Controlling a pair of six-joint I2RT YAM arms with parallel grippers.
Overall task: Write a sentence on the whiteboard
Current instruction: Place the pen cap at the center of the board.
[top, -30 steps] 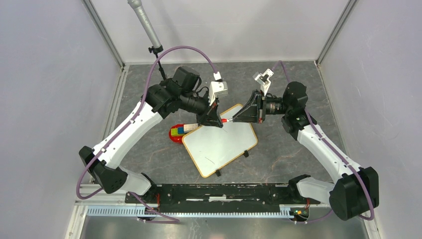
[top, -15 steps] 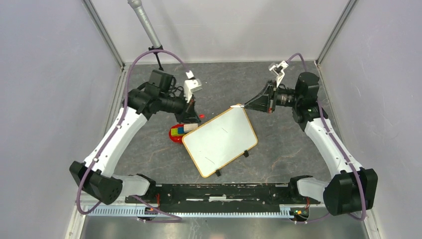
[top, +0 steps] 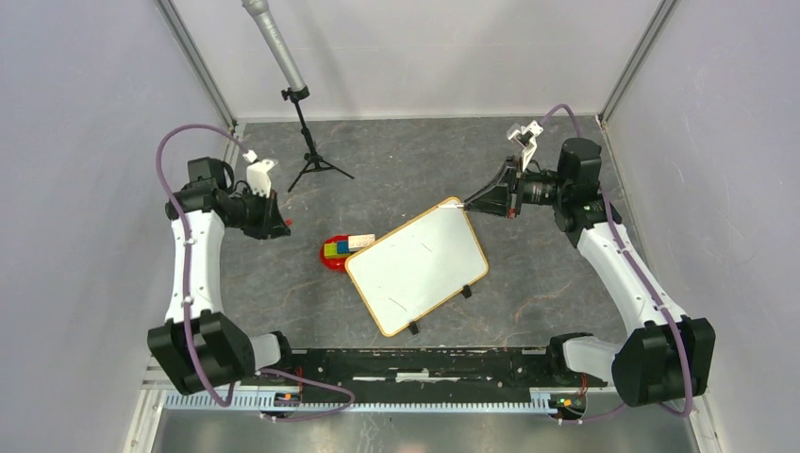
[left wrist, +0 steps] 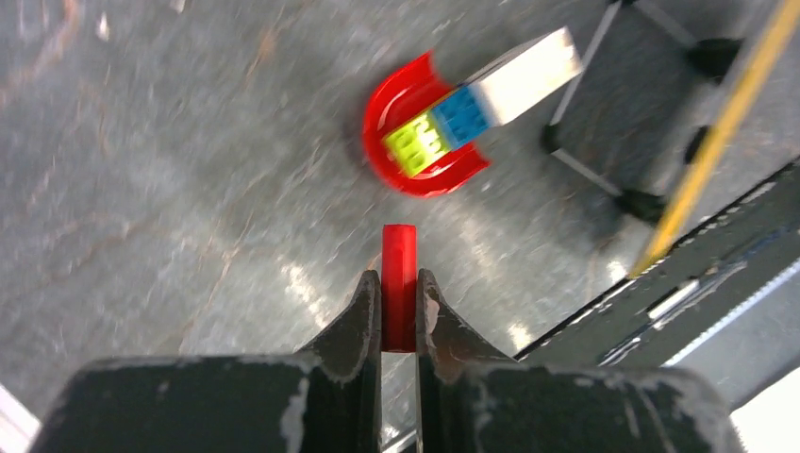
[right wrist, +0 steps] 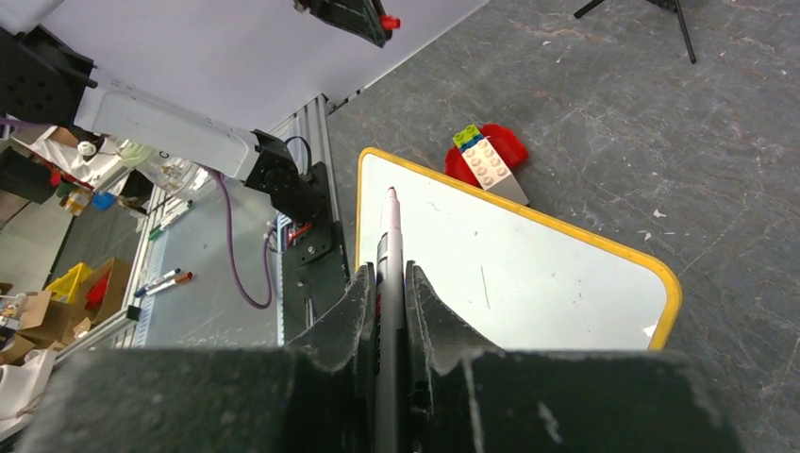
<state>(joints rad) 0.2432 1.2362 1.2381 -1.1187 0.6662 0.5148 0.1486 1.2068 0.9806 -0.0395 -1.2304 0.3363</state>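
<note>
overhead looks down, right wrist shares whiteboard (top: 417,264)

One grey mottled tabletop (top: 469,166) carried one rectangular white whiteboard (top: 417,264) with a tan-orange wooden frame, and two small black clip feet (top: 466,292) showed on its edge. There was one round red dish (top: 330,265). Three toy bricks showed: one white (left wrist: 524,74), one blue (left wrist: 460,115), one yellow-green (left wrist: 415,146). Also counted: one red cylindrical cap (left wrist: 398,274), one slim pale marker pen (right wrist: 389,236), one black tripod stand (top: 311,165), and two white-and-black robot arms, left (top: 193,269) and right (top: 618,269).
</note>
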